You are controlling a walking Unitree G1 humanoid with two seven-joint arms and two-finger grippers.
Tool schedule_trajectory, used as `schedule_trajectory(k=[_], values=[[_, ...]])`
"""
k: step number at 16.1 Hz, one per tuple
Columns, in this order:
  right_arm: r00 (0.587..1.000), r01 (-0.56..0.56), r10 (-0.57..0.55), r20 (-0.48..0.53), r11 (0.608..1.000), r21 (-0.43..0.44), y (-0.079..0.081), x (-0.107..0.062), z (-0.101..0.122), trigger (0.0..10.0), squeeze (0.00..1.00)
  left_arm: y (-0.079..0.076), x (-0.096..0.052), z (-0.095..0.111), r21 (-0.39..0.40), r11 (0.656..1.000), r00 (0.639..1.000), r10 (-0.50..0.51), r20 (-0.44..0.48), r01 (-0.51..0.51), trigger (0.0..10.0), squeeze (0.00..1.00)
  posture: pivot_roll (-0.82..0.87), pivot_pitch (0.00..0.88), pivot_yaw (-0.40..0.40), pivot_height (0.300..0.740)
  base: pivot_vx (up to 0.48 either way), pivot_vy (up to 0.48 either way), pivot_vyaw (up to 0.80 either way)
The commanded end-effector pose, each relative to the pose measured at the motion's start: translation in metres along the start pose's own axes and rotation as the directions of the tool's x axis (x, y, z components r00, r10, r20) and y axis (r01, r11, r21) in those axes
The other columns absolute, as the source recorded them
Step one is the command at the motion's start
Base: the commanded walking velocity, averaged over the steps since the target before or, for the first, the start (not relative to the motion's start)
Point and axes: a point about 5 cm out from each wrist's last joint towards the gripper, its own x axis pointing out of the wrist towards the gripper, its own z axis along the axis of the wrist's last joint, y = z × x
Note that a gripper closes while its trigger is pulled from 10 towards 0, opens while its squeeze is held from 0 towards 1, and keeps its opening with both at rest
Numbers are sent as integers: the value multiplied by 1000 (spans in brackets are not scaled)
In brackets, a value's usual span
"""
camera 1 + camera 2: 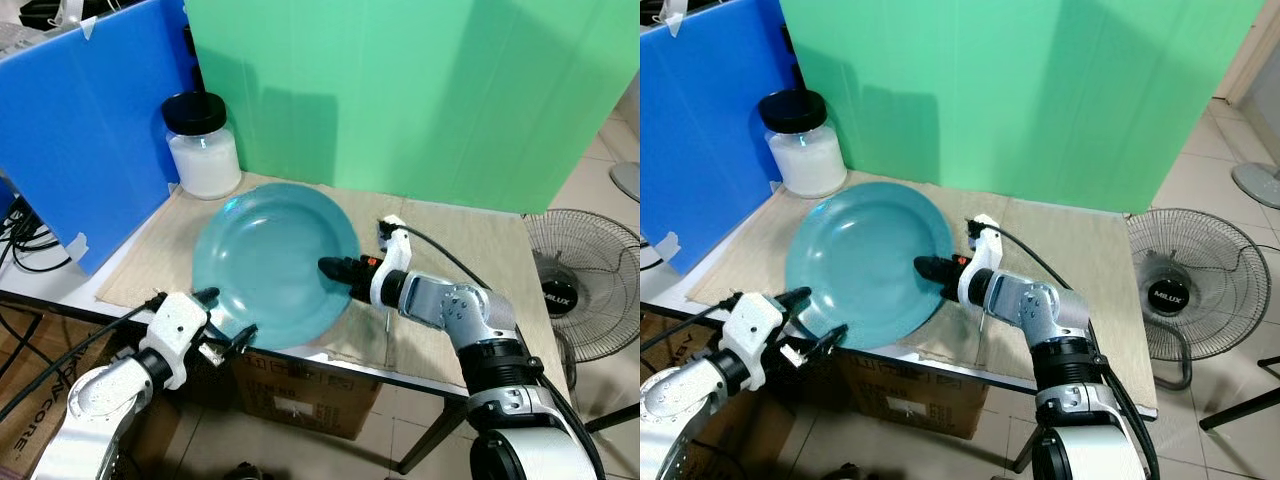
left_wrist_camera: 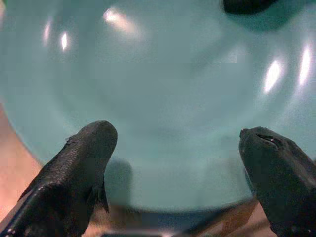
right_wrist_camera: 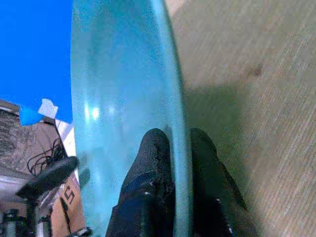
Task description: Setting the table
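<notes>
2 grippers: I have both at the plate.
Plate [image 1: 270, 260]: teal, held above the beige mat [image 1: 470, 250], its near edge over the table edge [image 1: 60, 295].
Right gripper [image 3: 180, 148]: I see its fingers pinching the plate's right rim, 1 above and 1 below.
Left gripper [image 1: 225, 318]: fingers spread apart at the near rim; contact looks unlikely, though I can't be sure.
Jar [image 1: 203, 146]: black lid, white contents, behind the plate.
Fan [image 1: 1200, 283]: on the floor, right.

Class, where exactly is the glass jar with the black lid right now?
In the left eye view the glass jar stands at the table's far left corner, between the blue board and green board, just behind the teal plate.
</notes>
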Motion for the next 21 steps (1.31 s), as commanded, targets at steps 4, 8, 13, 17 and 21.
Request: schedule_trajectory(k=[4, 8, 13, 17, 21], values=[[997, -1, 0, 72, 1000, 13, 3, -11, 16, 0, 0, -4, -8, 54, -10, 999, 984, 41, 176, -40, 10000, 0, 4, 0, 13, 740, 0, 0, 0], [968, 21, -8, 251, 999, -47, 16, -43, 44, 0, 0, -20, -24, 84, -34, 995, 960, 103, 262, -98, 10000, 0, -9, 0, 19, 740, 0, 0, 0], [793, 259, -90, 602, 945, -200, 26, -121, 69, 10000, 0, -22, -20, 76, -79, 915, 904, 403, 142, -395, 10000, 0, -55, 0, 34, 740, 0, 0, -183], [763, 331, -131, 633, 920, -210, 34, -140, 34, 10000, 0, -21, -19, 83, -74, 854, 838, 520, 165, -515, 10000, 0, -84, 0, 45, 740, 0, 0, -791], [758, 364, -173, 629, 912, -188, 28, -144, 13, 10000, 0, -29, -13, 80, -29, 866, 854, 497, 156, -499, 10000, 0, -91, 0, 53, 740, 0, 0, -800]])
